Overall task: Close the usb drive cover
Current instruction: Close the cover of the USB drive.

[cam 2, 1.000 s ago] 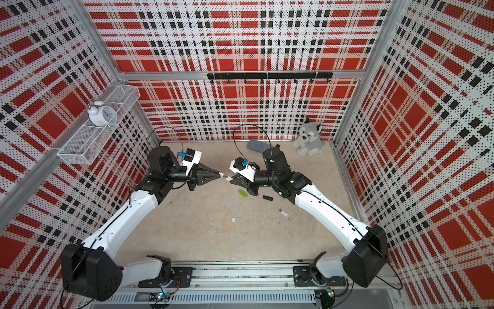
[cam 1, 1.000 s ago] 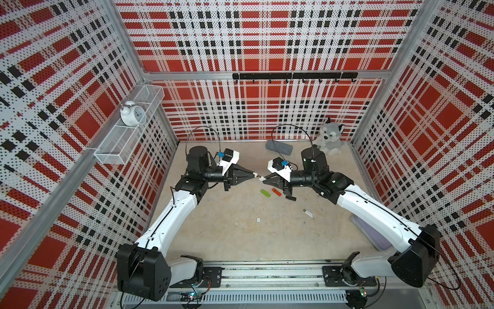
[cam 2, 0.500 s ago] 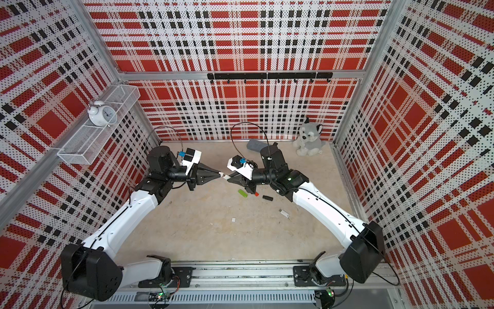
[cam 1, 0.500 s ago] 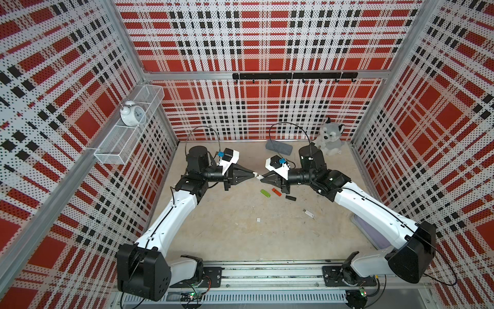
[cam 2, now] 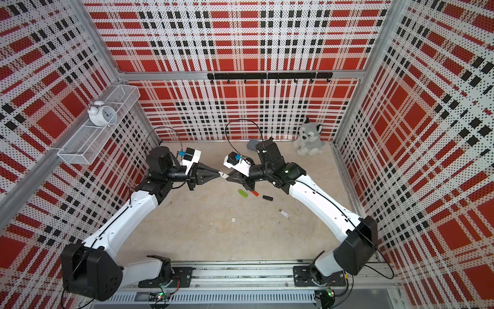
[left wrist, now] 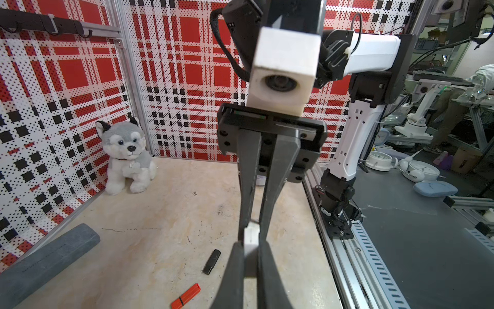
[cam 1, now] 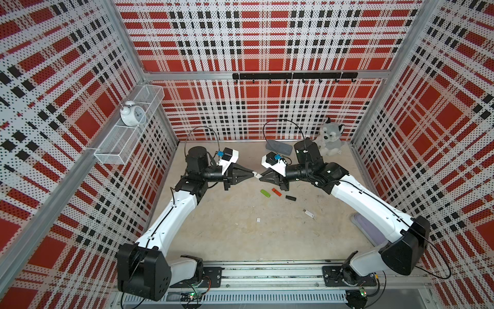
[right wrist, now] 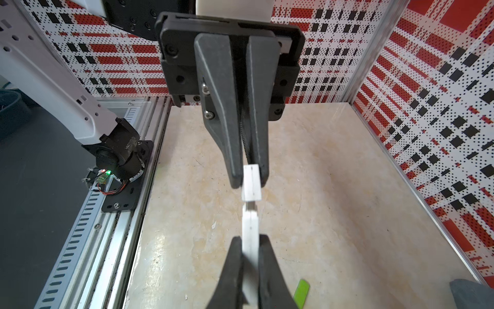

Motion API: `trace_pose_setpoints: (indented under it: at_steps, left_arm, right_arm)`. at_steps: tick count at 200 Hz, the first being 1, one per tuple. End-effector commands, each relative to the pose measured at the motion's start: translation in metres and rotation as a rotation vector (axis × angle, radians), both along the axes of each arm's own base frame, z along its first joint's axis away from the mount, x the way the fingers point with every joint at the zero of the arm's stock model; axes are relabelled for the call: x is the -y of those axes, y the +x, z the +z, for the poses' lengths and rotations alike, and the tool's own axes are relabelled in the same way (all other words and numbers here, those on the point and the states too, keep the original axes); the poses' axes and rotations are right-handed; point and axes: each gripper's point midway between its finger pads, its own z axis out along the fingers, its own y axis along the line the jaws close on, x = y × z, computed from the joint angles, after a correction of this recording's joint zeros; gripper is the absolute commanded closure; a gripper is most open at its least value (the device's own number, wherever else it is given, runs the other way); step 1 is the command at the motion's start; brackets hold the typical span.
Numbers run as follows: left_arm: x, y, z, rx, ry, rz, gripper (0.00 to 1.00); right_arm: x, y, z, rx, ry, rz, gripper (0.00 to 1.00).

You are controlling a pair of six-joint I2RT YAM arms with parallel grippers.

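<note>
My two grippers meet tip to tip above the table's middle. The left gripper (cam 1: 253,175) is shut on a short white usb drive cover (right wrist: 251,182). My right gripper (right wrist: 250,240) is shut on the long white usb drive (right wrist: 250,227). The drive's narrow plug end (right wrist: 250,206) reaches the cover's mouth, and a thin gap shows between body and cover. In both top views the white pieces (cam 2: 223,175) form one small line between the black fingertips. The left wrist view shows my left gripper (left wrist: 251,244) clamping the white cover (left wrist: 251,238), with the right gripper's fingers (left wrist: 280,171) beyond it.
On the table below lie a green drive (cam 1: 265,193), a red drive (cam 1: 276,192), a black drive (cam 1: 290,198), a white drive (cam 1: 309,213) and a loose white cap (cam 1: 258,220). A plush husky (cam 1: 330,139) and grey case (cam 1: 278,147) sit at the back.
The right gripper has risen and moved left with the drive, bringing its plug end up to the cover. The left arm has stayed where it was.
</note>
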Motion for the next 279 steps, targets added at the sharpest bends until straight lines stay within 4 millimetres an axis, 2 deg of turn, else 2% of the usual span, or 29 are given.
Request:
trace_pose_setpoints:
  at_steps: [1,35,73,131,140,147,172,191,234,279]
  left_arm:
    - [0.001,0.001,-0.009,-0.018,0.007,0.004,1.00]
    - [0.002,0.005,-0.026,-0.031,0.052,0.035,1.00]
    - [0.005,0.000,-0.041,-0.014,0.108,0.021,1.00]
    - [0.005,-0.008,-0.034,0.004,0.084,-0.025,1.00]
    - [0.006,-0.010,-0.032,0.002,0.075,-0.041,1.00]
    - [0.015,-0.019,-0.031,-0.003,0.072,-0.082,1.00]
    - [0.017,-0.020,-0.029,-0.002,0.071,-0.088,1.00]
    - [0.018,-0.020,-0.028,-0.010,0.071,-0.090,1.00]
    - [0.021,-0.022,-0.042,-0.064,0.078,-0.104,1.00]
    - [0.029,-0.028,-0.046,-0.074,0.081,-0.141,1.00]
  right_arm:
    - [-0.001,-0.011,-0.011,-0.020,-0.078,0.042,1.00]
    - [0.002,-0.013,-0.008,-0.032,-0.128,0.058,1.00]
    - [0.000,-0.014,-0.005,-0.045,-0.175,0.087,1.00]
    - [-0.013,-0.023,0.000,-0.031,-0.164,0.153,1.00]
    - [-0.017,-0.023,0.002,-0.015,-0.152,0.158,1.00]
    - [-0.019,-0.023,0.003,-0.009,-0.144,0.162,1.00]
    - [-0.027,-0.018,0.012,0.014,-0.085,0.148,1.00]
    - [-0.029,-0.023,0.019,0.037,-0.034,0.174,1.00]
    - [-0.033,-0.024,0.024,0.040,-0.016,0.196,1.00]
    - [-0.043,-0.026,0.023,0.035,-0.012,0.227,1.00]
